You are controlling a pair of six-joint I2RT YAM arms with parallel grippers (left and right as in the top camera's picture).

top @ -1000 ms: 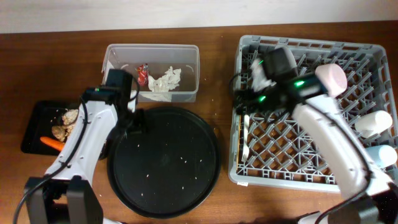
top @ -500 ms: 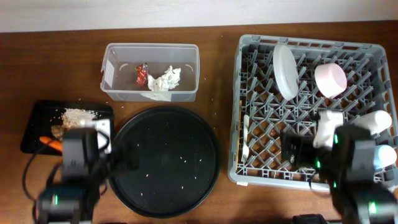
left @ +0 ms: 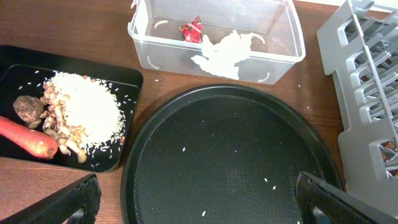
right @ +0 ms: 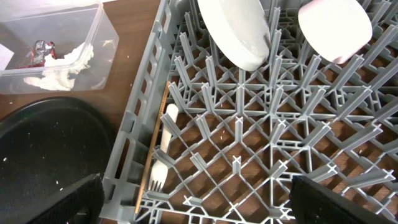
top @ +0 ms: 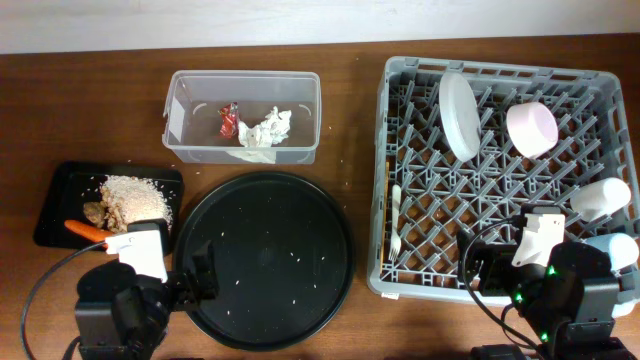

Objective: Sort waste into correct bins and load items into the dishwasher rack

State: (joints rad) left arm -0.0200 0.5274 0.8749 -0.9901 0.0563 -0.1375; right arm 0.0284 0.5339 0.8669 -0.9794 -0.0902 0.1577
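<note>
The clear tub (top: pixel 243 145) holds a red wrapper (top: pixel 229 118) and a white tissue (top: pixel 262 131). The shallow black tray (top: pixel 58 190) holds rice scraps (top: pixel 135 197), a carrot (top: pixel 85 230) and a brown lump (top: pixel 93 212). The grey rack (top: pixel 505 290) holds the plate (top: pixel 460 113) on edge, the pinkish bowl (top: pixel 532 128), a white cup (top: pixel 602 196), a pale blue cup (top: pixel 612 248) and the fork (top: pixel 396 215). A wooden stick (right: pixel 148 165) lies beside the fork (right: pixel 163 149). My left gripper (left: pixel 205 211) is open and empty above the round tray. My right gripper (right: pixel 199 208) is open and empty above the rack's front.
A large round black tray (top: pixel 265 258) with a few loose rice grains lies between the black tray and the rack. Both arm bases sit at the table's front edge. The tub stands behind the round tray.
Both arms have pulled back from the black tray and the rack to the front edge. The plate now stands uncovered in the rack, and the rice heap shows in the black tray.
</note>
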